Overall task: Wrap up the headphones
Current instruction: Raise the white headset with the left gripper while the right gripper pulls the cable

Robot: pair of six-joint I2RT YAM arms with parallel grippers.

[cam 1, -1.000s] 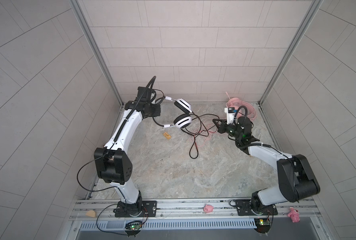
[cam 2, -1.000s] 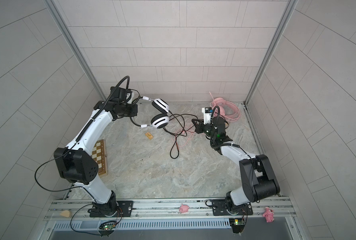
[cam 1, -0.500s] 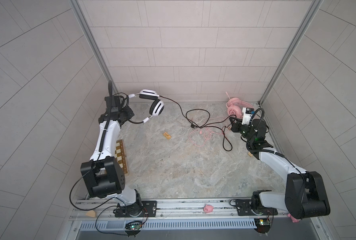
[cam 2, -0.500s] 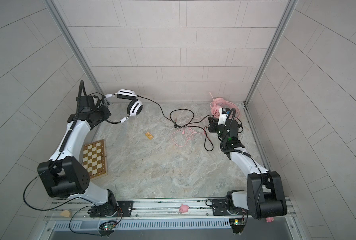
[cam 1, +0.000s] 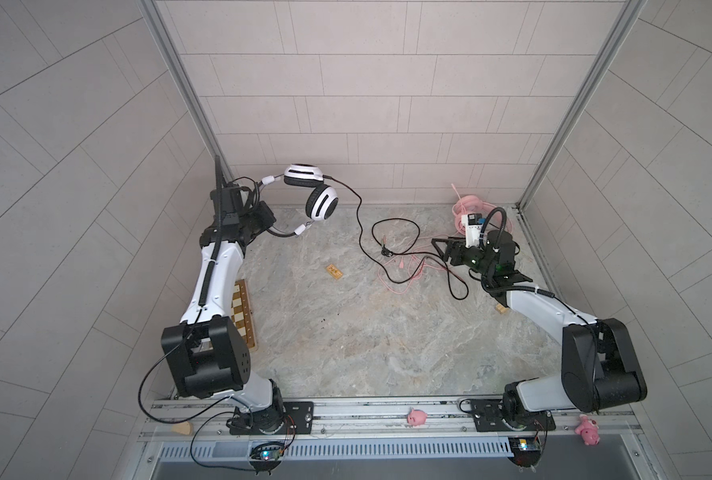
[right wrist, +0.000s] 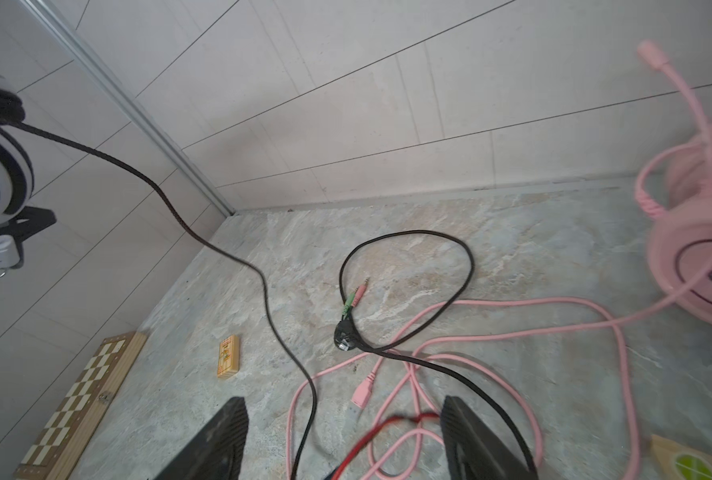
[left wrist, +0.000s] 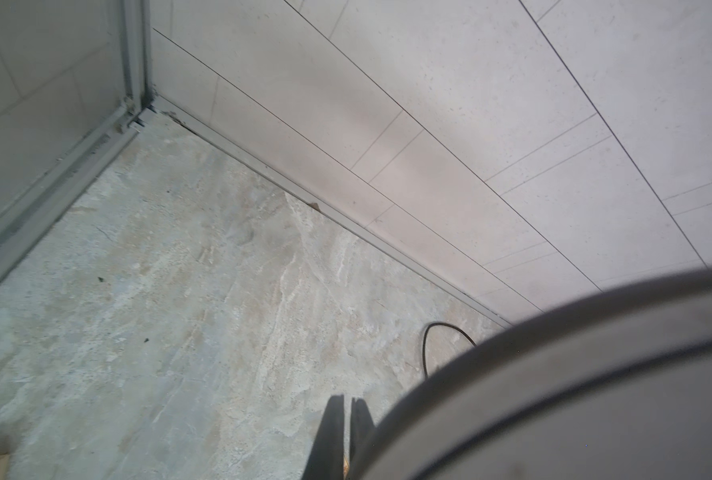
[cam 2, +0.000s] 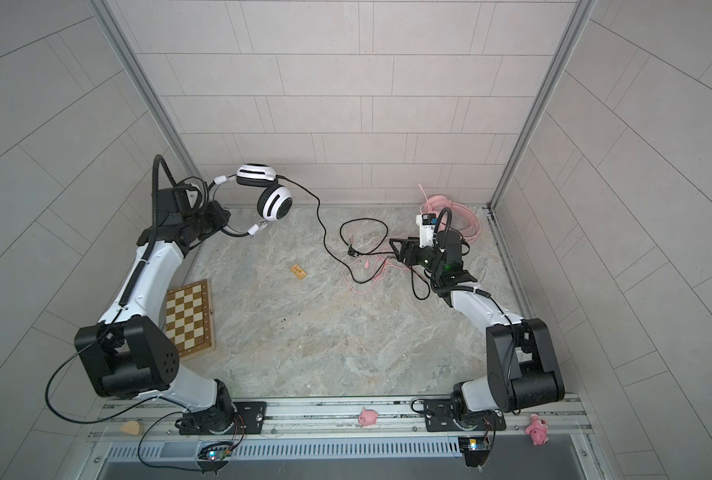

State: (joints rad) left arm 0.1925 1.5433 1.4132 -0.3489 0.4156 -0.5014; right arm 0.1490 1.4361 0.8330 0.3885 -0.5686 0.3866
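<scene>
- The white headphones (cam 1: 316, 195) are being held up in the air at the back left by the left end effector (cam 1: 265, 215), which is being pressed fully shut on their band (cam 1: 282, 235).
- The black cable (cam 1: 360, 239) is hanging from one ear cup and is lying in loose loops on the bench (cam 1: 346, 340).
- The cable looks thin, soft and floppy, so it is probably best taken near the plugs (right wrist: 356, 297).
- The ear cups look light, hard and slippery, so the band is likely the safer place to hold.
- The pink headphones (cam 1: 466, 207) are lying in the back right corner, with the pink cable (cam 1: 404, 276) spread out in front.
- The right end effector (right wrist: 341, 411) is being held wide open just above the cables, with nothing in it.
- The two cables are crossing, so the pink one could be dragged along.
- A small yellow block (cam 1: 334, 272) and a chessboard (cam 2: 188, 316) are lying apart from the cables.
</scene>
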